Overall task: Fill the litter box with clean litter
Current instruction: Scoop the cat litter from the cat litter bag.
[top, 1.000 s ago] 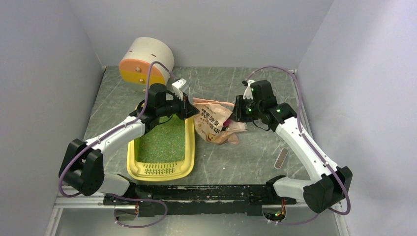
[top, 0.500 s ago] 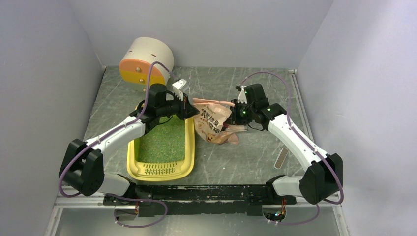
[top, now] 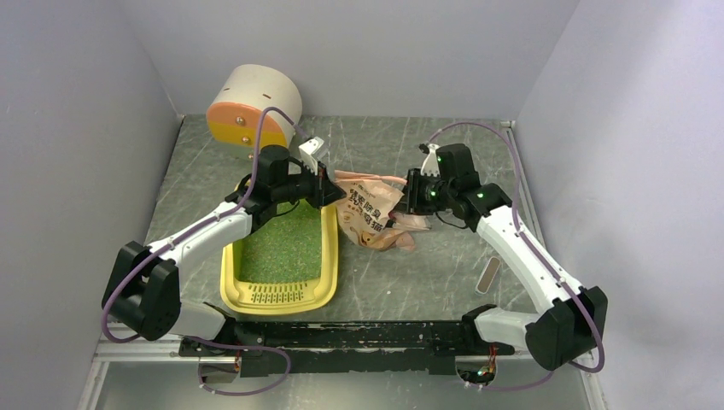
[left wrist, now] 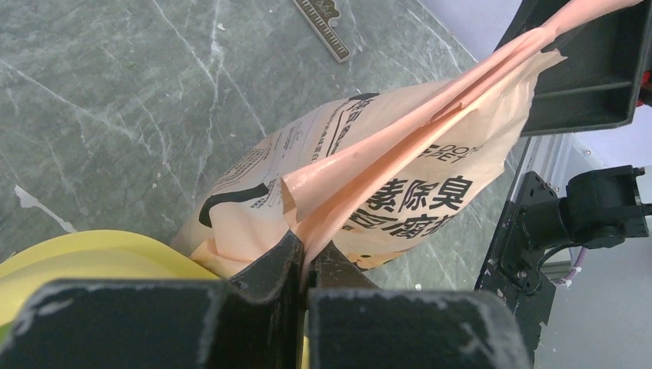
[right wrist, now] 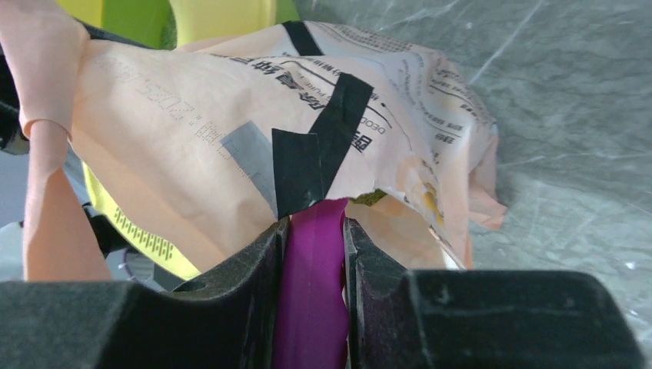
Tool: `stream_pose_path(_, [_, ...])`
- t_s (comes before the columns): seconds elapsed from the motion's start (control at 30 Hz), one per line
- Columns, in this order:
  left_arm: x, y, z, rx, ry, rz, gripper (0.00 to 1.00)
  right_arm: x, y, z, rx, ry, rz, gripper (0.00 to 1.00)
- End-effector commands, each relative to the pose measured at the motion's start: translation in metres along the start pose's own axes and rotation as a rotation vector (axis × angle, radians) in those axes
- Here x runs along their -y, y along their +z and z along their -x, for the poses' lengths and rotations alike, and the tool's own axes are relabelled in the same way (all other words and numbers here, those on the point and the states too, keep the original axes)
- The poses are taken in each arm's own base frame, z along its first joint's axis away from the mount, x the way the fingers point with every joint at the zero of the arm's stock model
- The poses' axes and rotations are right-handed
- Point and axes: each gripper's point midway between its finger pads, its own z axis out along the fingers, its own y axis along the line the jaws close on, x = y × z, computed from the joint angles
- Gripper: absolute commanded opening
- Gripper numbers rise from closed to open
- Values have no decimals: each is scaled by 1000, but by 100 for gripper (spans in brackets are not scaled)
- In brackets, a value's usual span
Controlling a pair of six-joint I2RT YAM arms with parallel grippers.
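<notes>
Beside the yellow plastic litter box [top: 329,256], my left gripper [left wrist: 305,250] pinches the pink-beige printed bag [top: 369,209] open so the magenta plastic scoop [right wrist: 311,300], clamped in my right gripper [top: 413,193], fits in.

Litter [top: 277,243] covers the litter box [top: 332,256] floor; bag [top: 369,213] beside.

The yellow rectangular plastic litter box [top: 332,256], round-cornered with a raised rim, lies flat on the left near part of the table, its slotted grille at the near short end. Fine green speckled litter granules [top: 282,243] cover its floor beyond the grille in an even layer.
</notes>
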Motion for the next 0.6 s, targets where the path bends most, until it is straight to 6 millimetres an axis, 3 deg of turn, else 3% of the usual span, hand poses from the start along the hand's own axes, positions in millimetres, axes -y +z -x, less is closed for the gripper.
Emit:
stream_pose_path(0.0, [17, -3, 17, 40, 32, -54, 5, 18, -13, 10, 23, -50, -131, 0])
stream_pose_path(0.17, [17, -1, 14, 36, 27, -58, 5, 27, 1, -9, -53, -43, -139, 0])
stream_pose_path(0.43, [16, -1, 13, 33, 10, -55, 5, 3, 36, -15, -77, 21, 42, 0])
stream_pose_path(0.57, [16, -1, 13, 48, 0, -54, 5, -5, 41, -8, -34, 45, 93, 0])
